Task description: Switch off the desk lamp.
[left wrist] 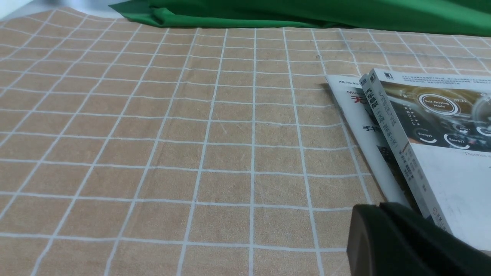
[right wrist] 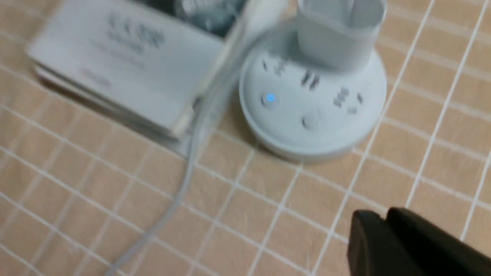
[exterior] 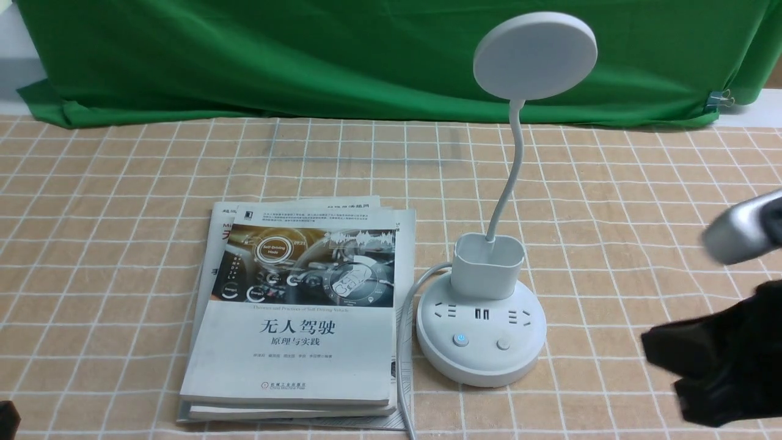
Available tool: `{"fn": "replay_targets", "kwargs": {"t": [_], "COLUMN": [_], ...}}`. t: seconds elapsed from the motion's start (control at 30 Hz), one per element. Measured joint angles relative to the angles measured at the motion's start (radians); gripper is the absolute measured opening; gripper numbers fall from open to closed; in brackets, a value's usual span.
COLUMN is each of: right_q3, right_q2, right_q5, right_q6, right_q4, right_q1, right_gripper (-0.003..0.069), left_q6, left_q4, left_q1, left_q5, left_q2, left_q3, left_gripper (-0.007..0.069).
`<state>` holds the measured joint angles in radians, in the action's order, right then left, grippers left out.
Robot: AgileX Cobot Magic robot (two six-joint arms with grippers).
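Step in hand looks like the button press or just either side of it – one still can't settle whether the right arm is going in or backing off. Right gripper (right wrist: 384,215), black, sits off to the right of the lamp, well apart from it, blurred in both views that show it. Its fingertips are together or nearly so, nothing between them. Left gripper (left wrist: 379,207), also dark, has its tips together, holds nothing, and seems to have no part in this.

If the press is still due, next move calls for a closed tip over the correct button, then a light straight push down. Likely risk: hitting the wrong button or nudging the base.

Desk lamp, white, flat round disc head (exterior: 535,56), thin curved gooseneck (exterior: 516,162), small cup holder (exterior: 487,275), stands upright on the beige grid-patterned tablecloth (exterior: 611,293), just right of the stacked white-covered books (exterior: 293,360). Round white base (exterior: 482,373) has sockets and two buttons: left button (exterior: 460,340) glows blue, right button (exterior: 503,344) unlit. No obvious lamp glow, but the head's light side is hidden – on or off can't be confirmed.
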<state>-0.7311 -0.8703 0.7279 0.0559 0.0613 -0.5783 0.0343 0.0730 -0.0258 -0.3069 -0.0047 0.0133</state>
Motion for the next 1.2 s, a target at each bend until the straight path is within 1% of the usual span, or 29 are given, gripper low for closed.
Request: {"fn": "replay_targets", "kwargs": {"t": [0.1,0.2,0.27,0.33,0.37,0.43,0.5,0.53,0.57,0.6,0.63,0.73,0.77,0.83,0.93,1.0,1.2], "right_q3": [0.002,0.028,0.073,0.156,0.156,0.282,0.362,0.419,0.462,0.47,0.523,0.619,0.631,0.703,0.734,0.736,0.736], "right_q2": [0.043,0.083,0.131,0.196,0.203,0.306,0.38,0.439,0.487,0.497,0.563,0.682,0.689,0.77,0.813,0.855,0.868], "right_q5": [-0.007,-0.037,-0.085,-0.161,-0.169,-0.262,-0.308,-0.335,-0.355,-0.357,-0.384,-0.451,-0.456,-0.523,-0.534,-0.524,-0.497], "right_q6": [-0.003,-0.004,-0.011,-0.02,-0.021,-0.025,-0.029,-0.039,-0.047,-0.046,-0.056,-0.056,-0.056,-0.056,-0.056,-0.056,-0.056], "right_q4": [-0.005,-0.05,-0.069,-0.081,-0.083,-0.089,-0.092,-0.094,-0.095,-0.095,-0.096,-0.096,-0.096,-0.096,-0.096,-0.096,-0.096], "right_q1": [0.0,0.004,0.035,0.113,0.121,0.22,0.281,0.328,0.356,0.356,0.394,0.438,0.439,0.45,0.451,0.451,0.451], "right_gripper": [0.0027,0.0024,0.0024,0.0024,0.0024,0.0024,0.0024,0.0024,0.0024,0.0024,0.0024,0.0026,0.0026,0.0026,0.0026,0.0026,0.0031], "left_q6": [0.0,0.0,0.0,0.0,0.0,0.0,0.0,0.0,0.0,0.0,0.0,0.0,0.0,0.0,0.0,0.0,0.0], "left_q4": [0.0,0.0,0.0,0.0,0.0,0.0,0.0,0.0,0.0,0.0,0.0,0.0,0.0,0.0,0.0,0.0,0.0], "left_q1": [0.0,0.0,0.0,0.0,0.0,0.0,0.0,0.0,0.0,0.0,0.0,0.0,0.0,0.0,0.0,0.0,0.0], "left_q5": [0.0,0.0,0.0,0.0,0.0,0.0,0.0,0.0,0.0,0.0,0.0,0.0,0.0,0.0,0.0,0.0,0.0], "left_q2": [0.0,0.0,0.0,0.0,0.0,0.0,0.0,0.0,0.0,0.0,0.0,0.0,0.0,0.0,0.0,0.0,0.0], "left_q3": [0.0,0.0,0.0,0.0,0.0,0.0,0.0,0.0,0.0,0.0,0.0,0.0,0.0,0.0,0.0,0.0,0.0], "left_gripper": [0.0004,0.0004,0.0004,0.0004,0.0004,0.0004,0.0004,0.0004,0.0004,0.0004,0.0004,0.0004,0.0004,0.0004,0.0004,0.0004,0.0004]}}
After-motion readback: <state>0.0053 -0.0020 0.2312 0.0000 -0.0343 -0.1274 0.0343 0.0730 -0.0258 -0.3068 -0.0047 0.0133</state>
